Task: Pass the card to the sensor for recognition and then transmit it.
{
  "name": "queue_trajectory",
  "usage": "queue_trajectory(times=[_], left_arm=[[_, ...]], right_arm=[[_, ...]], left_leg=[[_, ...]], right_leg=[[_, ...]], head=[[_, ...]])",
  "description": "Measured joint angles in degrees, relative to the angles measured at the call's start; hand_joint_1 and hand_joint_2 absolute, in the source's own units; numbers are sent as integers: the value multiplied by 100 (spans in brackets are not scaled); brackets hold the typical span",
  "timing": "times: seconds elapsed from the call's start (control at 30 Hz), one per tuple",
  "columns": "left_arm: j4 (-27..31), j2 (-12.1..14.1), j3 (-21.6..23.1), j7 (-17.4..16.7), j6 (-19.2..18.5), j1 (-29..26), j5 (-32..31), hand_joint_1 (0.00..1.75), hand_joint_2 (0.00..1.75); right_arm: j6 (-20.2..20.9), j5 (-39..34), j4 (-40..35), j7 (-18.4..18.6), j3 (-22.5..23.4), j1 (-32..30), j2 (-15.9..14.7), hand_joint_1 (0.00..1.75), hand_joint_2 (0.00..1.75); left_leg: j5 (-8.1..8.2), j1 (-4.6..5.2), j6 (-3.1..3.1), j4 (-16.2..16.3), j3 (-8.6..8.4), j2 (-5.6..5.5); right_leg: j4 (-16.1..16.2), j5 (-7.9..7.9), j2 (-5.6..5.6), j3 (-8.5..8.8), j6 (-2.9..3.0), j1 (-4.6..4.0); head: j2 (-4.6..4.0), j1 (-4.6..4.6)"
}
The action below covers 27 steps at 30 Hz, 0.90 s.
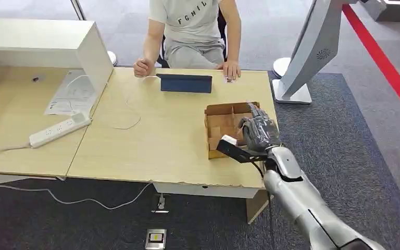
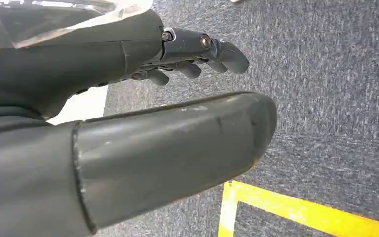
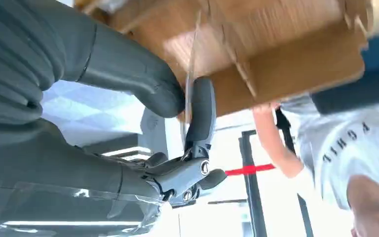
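My right hand (image 3: 177, 113) pinched the card (image 3: 190, 74) (thin, pale, edge-on) over the cardboard box (image 1: 224, 127); my left hand (image 2: 143, 108) hung spread.

- One cardboard box (image 1: 228, 127) with dividers, right of centre in the head view.
- One card (image 3: 189, 74), seen edge-on, pinched between thumb and finger in the right wrist view.
- Two robot hands: the right hand (image 1: 259, 130) at the box, the left hand (image 2: 143, 98) over grey carpet.
- One dark tablet-like sensor (image 1: 186, 83), upper centre.
- One person (image 1: 192, 31) seated at the top, both of their hands on the table edge.
- Two light wooden tables (image 1: 151, 146) pushed together.
- One white power strip (image 1: 60, 129), left.
- One printed sheet of paper (image 1: 72, 96), upper left.
- One white stand (image 1: 312, 47), upper right.
- One red barrier belt (image 1: 385, 67), upper right.
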<state>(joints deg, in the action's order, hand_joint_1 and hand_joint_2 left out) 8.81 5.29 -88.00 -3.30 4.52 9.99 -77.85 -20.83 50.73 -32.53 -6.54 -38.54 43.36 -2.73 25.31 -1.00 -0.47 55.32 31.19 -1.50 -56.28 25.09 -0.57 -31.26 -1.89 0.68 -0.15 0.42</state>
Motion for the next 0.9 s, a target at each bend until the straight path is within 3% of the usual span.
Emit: queue_trajectory(times=[0.57, 0.9], left_arm=[[0, -4, 2, 52, -157, -6, -170, 0, 0], [0, -52, 59, 197, -254, -2, -216, 0, 0]], right_arm=[[11, 305, -705, 175, 70, 90, -188, 175, 175], [144, 1392, -143, 282, 55, 1291, 158, 175, 175]], left_leg=[[0, 0, 0, 1, 2, 2], [-3, 0, -3, 1, 3, 3]], right_leg=[[-1, -1, -2, -1, 0, 0], [-6, -3, -3, -5, 2, 0]], head=[[0, 0], [0, 0]])
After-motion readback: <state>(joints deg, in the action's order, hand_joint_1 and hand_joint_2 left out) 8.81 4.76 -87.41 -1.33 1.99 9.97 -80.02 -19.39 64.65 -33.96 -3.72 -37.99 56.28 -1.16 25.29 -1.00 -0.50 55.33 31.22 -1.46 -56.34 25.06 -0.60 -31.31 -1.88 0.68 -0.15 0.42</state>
